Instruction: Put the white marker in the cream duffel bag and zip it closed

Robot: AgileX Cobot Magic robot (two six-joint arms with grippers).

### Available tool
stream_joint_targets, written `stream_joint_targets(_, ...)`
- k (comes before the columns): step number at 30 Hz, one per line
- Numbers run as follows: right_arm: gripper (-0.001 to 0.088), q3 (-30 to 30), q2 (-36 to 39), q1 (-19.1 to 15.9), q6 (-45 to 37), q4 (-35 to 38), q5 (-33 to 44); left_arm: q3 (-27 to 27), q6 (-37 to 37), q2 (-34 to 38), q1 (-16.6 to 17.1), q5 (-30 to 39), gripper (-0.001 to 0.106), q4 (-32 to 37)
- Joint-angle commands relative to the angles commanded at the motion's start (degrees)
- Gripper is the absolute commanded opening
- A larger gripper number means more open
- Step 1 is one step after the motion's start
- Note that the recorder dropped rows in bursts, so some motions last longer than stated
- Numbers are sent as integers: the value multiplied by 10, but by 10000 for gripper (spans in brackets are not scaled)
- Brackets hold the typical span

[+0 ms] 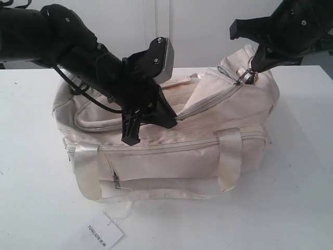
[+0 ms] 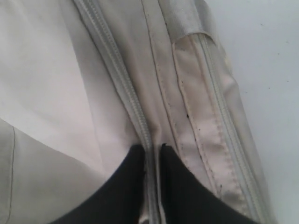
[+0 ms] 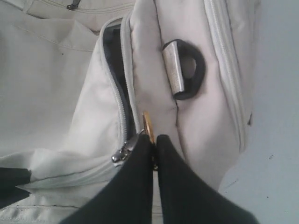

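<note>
- R claw [image 3: 154,145] clenched on gold pull [image 3: 146,120] at end of bag [image 1: 171,161]; zip part open, grey lining shows.
- L claw [image 2: 152,151] pinches bag at zip seam.
- Marker not in view; prob inside, I can't confirm.
- Risks: pull slips from R claw, or slack fabric bunches & jams zip.

A flat, matte white desk [image 1: 36,208] is seen filling the lower part of the exterior view, its far edge running straight across. Behind it, a plain white wall [image 1: 208,26] is divided by thin vertical seams [image 1: 156,21]. The scene is softly and evenly lit, with only faint shadows cast on the desk.
</note>
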Motion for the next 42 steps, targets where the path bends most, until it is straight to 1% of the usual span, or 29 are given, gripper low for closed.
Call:
stream_joint_targets(1, 0, 0, 1, 0, -1, 0, 1, 0, -19, -12, 0, 3, 400, -2)
stream_joint_targets(2, 0, 0, 1, 0, -7, 0, 1, 0, -44, -20, 0, 4, 413, -6)
stream_joint_targets(3, 0, 0, 1, 0, -11, 5, 2, 0, -64, -32, 0, 13, 413, -14)
stream_joint_targets(6, 0, 0, 1, 0, -11, 6, 1, 0, -68, -54, -2, 42, 413, -22)
stream_joint_targets(9, 0, 0, 1, 0, -11, 6, 1, 0, -68, -63, -18, 47, 411, -13)
stream_joint_targets(12, 0, 0, 1, 0, -11, 6, 1, 0, -69, -65, -47, 33, 411, 22)
stream_joint_targets(15, 0, 0, 1, 0, -12, 6, 2, 0, -92, -65, -86, 3, 411, 76)
stream_joint_targets(19, 0, 0, 1, 0, -15, 6, 4, 0, -164, -65, -137, -53, 411, 164)
stream_joint_targets(22, 0, 0, 1, 0, -15, 6, 4, 0, -177, -61, -164, -72, 411, 192)
stream_joint_targets(25, 0, 0, 1, 0, -15, 6, 2, 0, -177, -48, -186, -101, 415, 199)
stream_joint_targets(30, 0, 0, 1, 0, -16, 6, 4, 0, -177, -11, -214, -183, 417, 197)
stream_joint_targets(34, 0, 0, 1, 0, -16, 6, 4, 0, -177, 17, -229, -241, 417, 195)
stream_joint_targets(38, 0, 0, 1, 0, -22, 6, 4, 0, -179, 42, -234, -292, 417, 194)
stream_joint_targets(42, 0, 0, 1, 0, -22, 6, 6, 0, -209, 62, -233, -320, 416, 194)
